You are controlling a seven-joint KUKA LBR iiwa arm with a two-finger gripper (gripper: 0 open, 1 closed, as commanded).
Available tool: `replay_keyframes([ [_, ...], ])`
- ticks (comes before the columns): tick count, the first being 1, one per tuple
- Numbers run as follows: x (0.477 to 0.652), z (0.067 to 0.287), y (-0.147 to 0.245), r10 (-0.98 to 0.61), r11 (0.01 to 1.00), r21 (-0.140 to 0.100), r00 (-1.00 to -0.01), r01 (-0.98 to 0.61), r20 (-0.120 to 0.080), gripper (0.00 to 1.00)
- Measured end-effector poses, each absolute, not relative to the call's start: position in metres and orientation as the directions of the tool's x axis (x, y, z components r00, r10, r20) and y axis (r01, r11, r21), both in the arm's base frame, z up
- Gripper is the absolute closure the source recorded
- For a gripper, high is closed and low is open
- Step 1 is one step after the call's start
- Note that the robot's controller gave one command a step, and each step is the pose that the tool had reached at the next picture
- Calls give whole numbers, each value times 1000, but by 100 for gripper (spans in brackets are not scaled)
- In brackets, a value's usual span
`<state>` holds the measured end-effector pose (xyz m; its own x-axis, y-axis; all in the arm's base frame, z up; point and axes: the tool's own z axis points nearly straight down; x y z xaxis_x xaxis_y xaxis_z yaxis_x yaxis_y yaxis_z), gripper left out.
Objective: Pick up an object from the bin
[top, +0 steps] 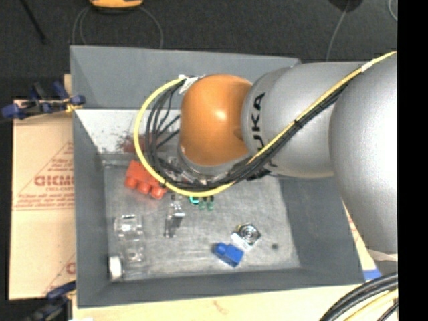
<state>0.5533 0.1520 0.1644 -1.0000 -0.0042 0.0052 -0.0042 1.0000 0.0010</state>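
Camera view, from above and to one side. Nearest the viewer, toward the 7 o'clock corner of the bin (pixel 87 179), lie a small white cap (pixel 115 266) and two clear plastic pieces (pixel 128 227). At 5 o'clock a blue plastic piece (pixel 227 253) touches a round metal fitting (pixel 249 234). Mid-floor, the gripper (pixel 174 219) hangs below the orange wrist cover (pixel 212 119), over floor where a small metal piece and small green pieces lie. Whether it is open or closed cannot be told, and nothing is seen in its grasp. Farther back, at the gripper's 10 o'clock, lies a red block (pixel 142 181). Judgement: the red block is the most solid candidate near the gripper, and the clear pieces at 8 o'clock come next. For a clean pick, centre over one thing alone, set the grip across its narrow side, and descend clear of the bin wall and of neighbouring things.
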Motion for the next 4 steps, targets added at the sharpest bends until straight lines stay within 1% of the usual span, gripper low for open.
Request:
replay_keyframes([
  [1,601,104,203,-71,997,4,-997,-71,-9,0],
  [2,611,76,195,-505,863,-2,-863,-505,-3,0],
  [3,626,75,123,-544,839,-2,-839,-544,-12,0],
  [4,648,78,57,-477,879,-4,-879,-477,-7,0],
])
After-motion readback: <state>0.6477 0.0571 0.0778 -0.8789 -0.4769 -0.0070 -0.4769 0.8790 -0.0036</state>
